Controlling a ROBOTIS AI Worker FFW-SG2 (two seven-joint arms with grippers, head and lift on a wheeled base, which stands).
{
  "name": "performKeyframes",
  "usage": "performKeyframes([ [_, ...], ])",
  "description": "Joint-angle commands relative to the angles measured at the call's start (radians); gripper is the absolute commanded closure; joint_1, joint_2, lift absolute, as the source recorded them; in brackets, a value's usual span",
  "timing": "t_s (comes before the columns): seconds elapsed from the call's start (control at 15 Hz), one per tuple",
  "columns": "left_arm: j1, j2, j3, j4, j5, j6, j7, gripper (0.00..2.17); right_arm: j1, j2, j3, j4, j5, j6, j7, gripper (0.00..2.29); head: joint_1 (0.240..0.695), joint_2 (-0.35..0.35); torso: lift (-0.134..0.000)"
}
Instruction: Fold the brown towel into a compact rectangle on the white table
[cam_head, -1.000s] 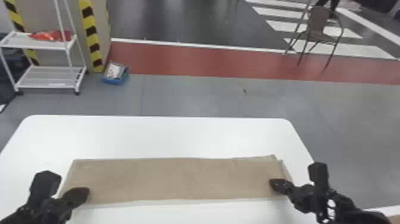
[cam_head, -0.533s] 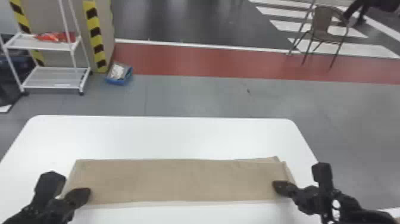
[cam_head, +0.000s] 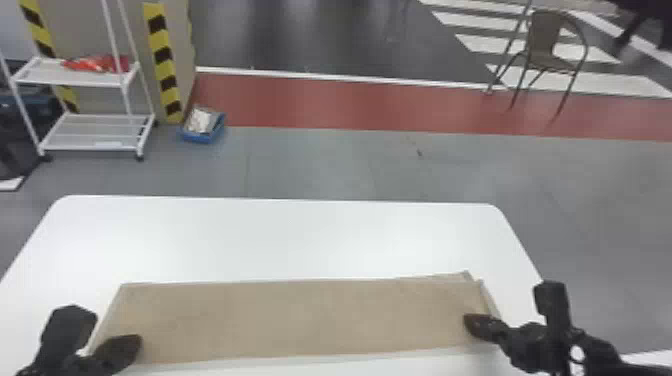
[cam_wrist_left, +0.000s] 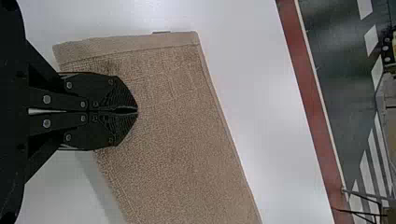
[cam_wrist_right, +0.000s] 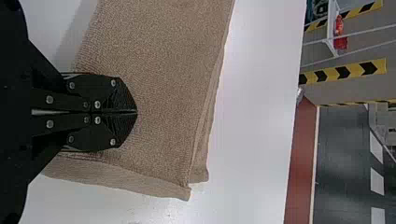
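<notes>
The brown towel is lying as a long, narrow strip on the tabletop, its length running from the robot's left to its right. The left gripper is sitting over the towel's left end, close to the near edge, its fingers clenched together; the right gripper is sitting over the towel's right end, also clenched. Whether either one is nipping a pinch of cloth, I am not able to tell

At the towel's right end the under layers are peeking out past the top one, and that is where I am expecting trouble. If the strip is getting doubled end over end next, this uneven stack is likely carrying its skew into the rectangle, leaving a ragged side. A shallow pinch at the right end could be catching only the top layer, so the ones beneath would be slipping or fanning out further. If both grippers are bearing down without holding cloth, any sideways travel could be dragging the upper face into wrinkles; lifting at only one end could be twisting the strip, since the other end would be lying free on the tabletop
</notes>
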Motion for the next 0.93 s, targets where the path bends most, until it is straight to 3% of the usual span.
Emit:
performKeyframes([
  [0.0,0.016,0.001,0.014,-0.011,0.000,0.004,0.000,1.80,0.020,-0.002,-0.006,-0.025,-0.008,0.012,0.002,1.53,0.695,-0.178,0.000],
  [0.73,0.028,-0.009,0.076,-0.067,0.049,-0.036,-0.032,1.78,0.047,0.023,-0.095,-0.141,-0.065,0.058,0.026,1.53,0.695,-0.193,0.000],
  [0.8,0.037,-0.009,0.093,-0.078,0.064,-0.060,-0.032,1.67,0.052,0.032,-0.110,-0.160,-0.071,0.064,0.026,1.50,0.695,-0.194,0.000],
  [0.87,0.042,-0.009,0.106,-0.080,0.076,-0.088,-0.032,1.46,0.057,0.038,-0.121,-0.177,-0.083,0.070,0.026,1.30,0.695,-0.194,0.000],
])
